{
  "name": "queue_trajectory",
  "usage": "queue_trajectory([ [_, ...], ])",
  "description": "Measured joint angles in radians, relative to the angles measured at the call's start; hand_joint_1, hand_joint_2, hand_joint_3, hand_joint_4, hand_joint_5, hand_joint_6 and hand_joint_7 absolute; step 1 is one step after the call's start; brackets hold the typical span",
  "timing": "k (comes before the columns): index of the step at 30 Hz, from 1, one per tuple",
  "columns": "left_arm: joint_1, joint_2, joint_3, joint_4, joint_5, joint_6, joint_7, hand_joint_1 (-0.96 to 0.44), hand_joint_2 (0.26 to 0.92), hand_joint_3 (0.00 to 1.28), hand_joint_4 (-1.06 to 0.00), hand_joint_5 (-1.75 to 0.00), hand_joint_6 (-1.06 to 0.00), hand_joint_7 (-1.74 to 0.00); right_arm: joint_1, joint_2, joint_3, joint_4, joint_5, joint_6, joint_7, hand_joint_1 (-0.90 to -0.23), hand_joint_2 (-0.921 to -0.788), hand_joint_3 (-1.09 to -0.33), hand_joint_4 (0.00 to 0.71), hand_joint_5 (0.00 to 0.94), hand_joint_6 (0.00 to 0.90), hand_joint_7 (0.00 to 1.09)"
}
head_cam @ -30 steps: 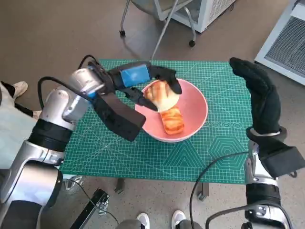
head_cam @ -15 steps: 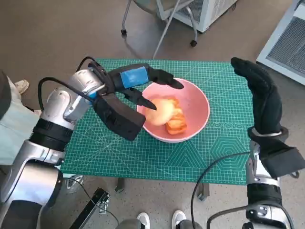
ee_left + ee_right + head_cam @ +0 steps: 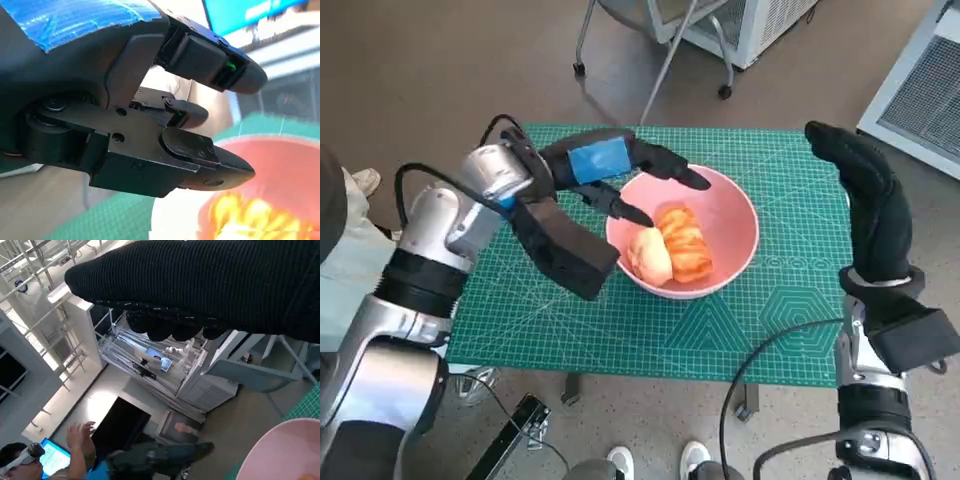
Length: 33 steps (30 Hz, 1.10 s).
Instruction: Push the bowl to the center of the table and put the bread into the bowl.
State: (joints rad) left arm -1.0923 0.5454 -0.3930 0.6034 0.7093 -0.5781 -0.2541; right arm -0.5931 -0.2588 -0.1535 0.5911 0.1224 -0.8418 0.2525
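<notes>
Head cam: high, steep look down over the whole green table [image 3: 620,320], both arms rising from below. Left wrist cam: tight behind the left hand [image 3: 125,125], facing the pink bowl [image 3: 285,170] rim. Right wrist cam: under the right hand [image 3: 210,285], tilted up into the room. All three share the bowl.

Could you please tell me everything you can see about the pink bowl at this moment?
The pink bowl is round, smooth and matte, perhaps plastic, and stands upright on the green cutting mat near the middle of the table. It holds two pieces of bread: a pale round roll and a glazed orange-brown loaf, lying side by side. The left hand hovers open over its rim, holding nothing. The right wrist view shows only a part of its rim.
</notes>
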Motion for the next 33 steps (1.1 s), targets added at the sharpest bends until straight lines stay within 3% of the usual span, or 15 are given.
queue_trajectory([
  [8, 0.106, -0.015, 0.159, -0.135, -0.251, 0.061, -0.014, 0.11, 0.886, 0.01, -0.78, -0.05, -0.91, -0.14, -0.002, 0.0, 0.0, -0.045, -0.004, 0.021, -0.016, -0.575, -0.921, -0.807, 0.384, 0.002, 0.048, 0.73],
  [12, 0.21, -0.044, 0.248, -0.263, -0.348, 0.118, 0.014, 0.13, 0.887, 0.01, -0.75, -0.12, -0.74, -0.48, -0.002, 0.003, 0.0, -0.1, -0.004, 0.051, -0.029, -0.569, -0.921, -0.81, 0.385, 0.002, 0.051, 0.74],
  [17, 0.321, -0.087, 0.308, -0.372, -0.401, 0.149, 0.069, 0.16, 0.88, 0.03, -0.53, -0.56, -0.6, -0.77, -0.004, 0.008, 0.001, -0.151, -0.007, 0.075, -0.045, -0.57, -0.921, -0.812, 0.384, 0.001, 0.048, 0.75],
  [20, 0.372, -0.113, 0.335, -0.399, -0.421, 0.153, 0.097, 0.16, 0.873, 0.04, -0.47, -0.7, -0.57, -0.85, -0.005, 0.014, 0.003, -0.165, -0.01, 0.081, -0.054, -0.572, -0.921, -0.814, 0.384, 0.001, 0.043, 0.76],
  [23, 0.415, -0.132, 0.356, -0.416, -0.447, 0.153, 0.12, -0.19, 0.905, 0.14, -0.42, -0.83, -0.56, -1.19, -0.007, 0.02, 0.005, -0.171, -0.011, 0.083, -0.057, -0.576, -0.921, -0.814, 0.384, 0.001, 0.037, 0.76],
  [25, 0.44, -0.145, 0.368, -0.425, -0.456, 0.15, 0.133, -0.27, 0.913, 0.16, -0.4, -0.88, -0.55, -1.28, -0.008, 0.023, 0.005, -0.171, -0.012, 0.083, -0.059, -0.58, -0.921, -0.813, 0.384, 0.001, 0.034, 0.77],
  [33, 0.518, -0.195, 0.395, -0.435, -0.486, 0.148, 0.18, -0.35, 0.921, 0.22, -0.37, -0.92, -0.51, -1.4, -0.009, 0.022, 0.005, -0.168, -0.014, 0.084, -0.062, -0.58, -0.921, -0.813, 0.384, 0.001, 0.028, 0.77],
])
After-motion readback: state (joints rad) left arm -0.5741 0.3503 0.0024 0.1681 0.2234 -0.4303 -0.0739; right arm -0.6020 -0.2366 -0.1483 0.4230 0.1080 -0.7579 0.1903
